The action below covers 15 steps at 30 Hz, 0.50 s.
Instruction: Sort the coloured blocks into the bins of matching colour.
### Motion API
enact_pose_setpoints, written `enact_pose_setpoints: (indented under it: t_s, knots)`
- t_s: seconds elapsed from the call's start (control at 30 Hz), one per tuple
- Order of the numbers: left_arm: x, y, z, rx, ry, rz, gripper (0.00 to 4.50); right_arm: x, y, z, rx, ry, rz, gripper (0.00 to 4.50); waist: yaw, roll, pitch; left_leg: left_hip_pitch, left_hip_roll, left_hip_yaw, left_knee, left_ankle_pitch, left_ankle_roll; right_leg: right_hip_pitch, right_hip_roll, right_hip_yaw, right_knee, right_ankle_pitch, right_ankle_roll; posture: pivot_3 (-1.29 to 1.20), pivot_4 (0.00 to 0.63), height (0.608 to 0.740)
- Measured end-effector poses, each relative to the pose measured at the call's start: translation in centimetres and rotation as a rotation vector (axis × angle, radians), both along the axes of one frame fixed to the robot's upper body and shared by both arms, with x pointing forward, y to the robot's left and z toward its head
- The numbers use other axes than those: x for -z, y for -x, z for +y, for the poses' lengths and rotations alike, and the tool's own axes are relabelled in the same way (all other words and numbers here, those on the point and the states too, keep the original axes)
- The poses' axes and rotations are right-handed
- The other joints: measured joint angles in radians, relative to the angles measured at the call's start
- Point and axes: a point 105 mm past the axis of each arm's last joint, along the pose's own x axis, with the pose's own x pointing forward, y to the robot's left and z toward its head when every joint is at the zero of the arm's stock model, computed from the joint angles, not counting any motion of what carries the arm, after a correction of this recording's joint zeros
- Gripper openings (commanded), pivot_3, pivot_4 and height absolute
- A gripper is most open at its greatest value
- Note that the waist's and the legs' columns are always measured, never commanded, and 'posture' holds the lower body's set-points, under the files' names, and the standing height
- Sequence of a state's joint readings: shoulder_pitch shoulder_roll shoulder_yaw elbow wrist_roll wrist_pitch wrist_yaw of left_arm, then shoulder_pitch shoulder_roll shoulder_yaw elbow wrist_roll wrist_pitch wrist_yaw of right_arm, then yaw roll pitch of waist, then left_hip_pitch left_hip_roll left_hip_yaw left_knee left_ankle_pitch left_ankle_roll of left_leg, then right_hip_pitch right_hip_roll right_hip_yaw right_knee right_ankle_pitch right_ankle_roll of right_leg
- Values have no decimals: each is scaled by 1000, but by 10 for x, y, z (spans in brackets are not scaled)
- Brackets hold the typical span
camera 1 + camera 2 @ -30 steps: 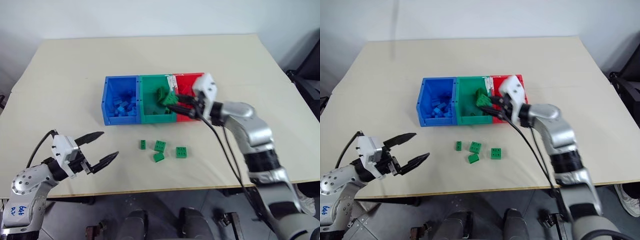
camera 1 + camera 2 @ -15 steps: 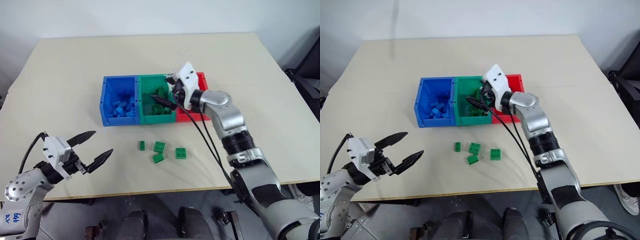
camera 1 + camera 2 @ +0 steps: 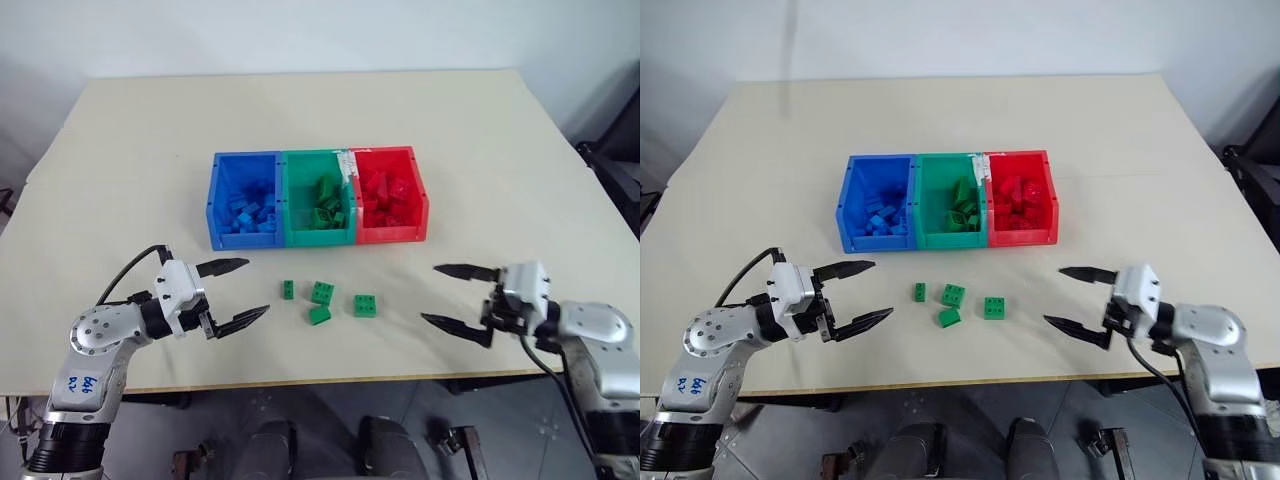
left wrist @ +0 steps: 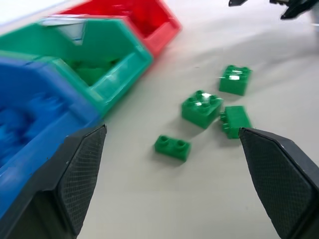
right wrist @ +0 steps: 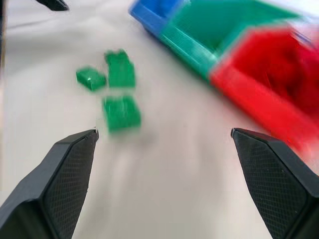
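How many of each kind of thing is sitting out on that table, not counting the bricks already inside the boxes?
Loose green bricks on the table: 4
Bins: 3, blue, green, red
Total: 7

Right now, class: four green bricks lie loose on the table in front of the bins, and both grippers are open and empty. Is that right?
Yes: the loose green bricks lie in front of the bins, and the left gripper and right gripper are open and empty, and the left eye view shows four bricks.
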State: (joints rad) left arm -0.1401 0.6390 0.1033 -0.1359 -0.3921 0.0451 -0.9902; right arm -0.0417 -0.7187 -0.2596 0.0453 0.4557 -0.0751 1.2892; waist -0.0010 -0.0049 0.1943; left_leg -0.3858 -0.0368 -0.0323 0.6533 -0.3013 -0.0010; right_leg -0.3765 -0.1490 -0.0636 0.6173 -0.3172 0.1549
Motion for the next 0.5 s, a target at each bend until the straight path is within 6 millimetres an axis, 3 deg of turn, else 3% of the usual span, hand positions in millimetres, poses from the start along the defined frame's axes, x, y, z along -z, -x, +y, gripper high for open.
enact_pose_setpoints:
  t_s: [0.1,0.2,0.33,0.5]
  knots:
    - [1,-5,-1,30,-18,18,4500,13,11,-27,63,88,50,4458,-2,0,0,1,1,7,1,0,0,0,0,0,0,0,0,0,150,740]
    - [2,-7,-1,47,-19,29,4500,13,7,-25,55,89,44,4458,-6,0,0,3,4,8,1,0,0,0,1,1,0,0,0,0,150,740]
    - [5,-2,2,63,-28,42,4500,11,-5,6,-48,134,53,4458,-3,0,0,3,8,9,2,0,-1,0,1,2,1,0,0,0,150,740]
    - [11,7,22,-2,-20,71,4500,-2,-32,59,-148,128,40,4458,0,0,0,2,9,3,4,-1,-1,0,1,1,1,0,0,0,150,740]
